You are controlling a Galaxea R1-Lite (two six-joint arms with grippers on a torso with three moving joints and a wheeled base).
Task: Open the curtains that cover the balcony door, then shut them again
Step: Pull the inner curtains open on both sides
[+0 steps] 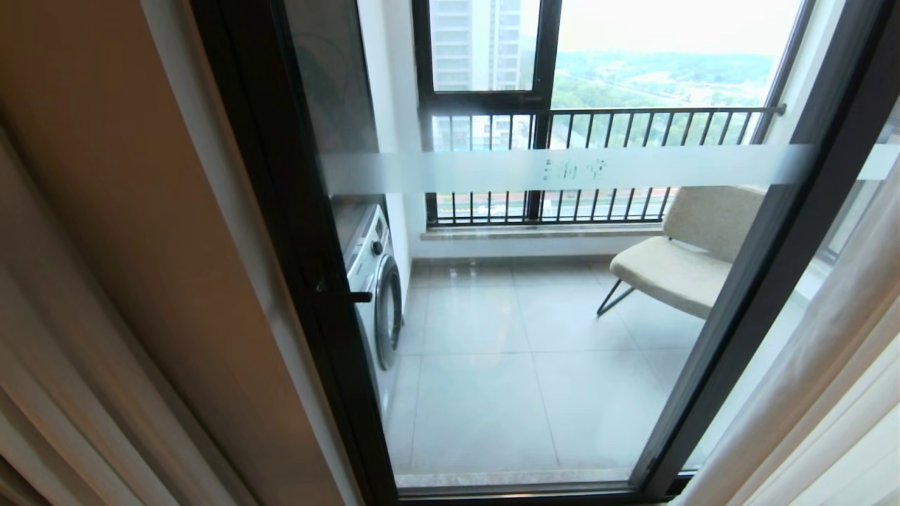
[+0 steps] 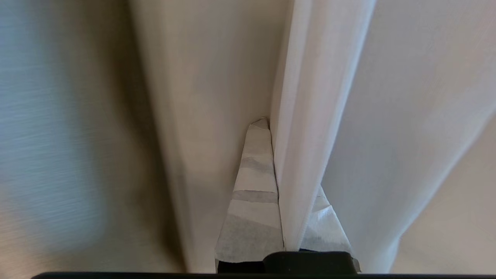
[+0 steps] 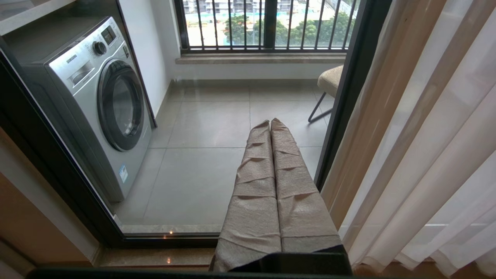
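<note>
At the left of the head view the beige curtains (image 1: 105,281) are bunched aside, the balcony door (image 1: 534,316) bared mid-frame. The left gripper (image 2: 277,182) is clamped on a white fold; it should be drawn steadily along the rail. The right gripper (image 3: 271,174) is parked, closed and empty.

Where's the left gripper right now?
Only the left wrist view shows it: the left gripper is shut on a fold of the curtains.

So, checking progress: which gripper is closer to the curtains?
Left. The left gripper is shut on a curtain fold; the right gripper hangs shut, apart from them.
</note>
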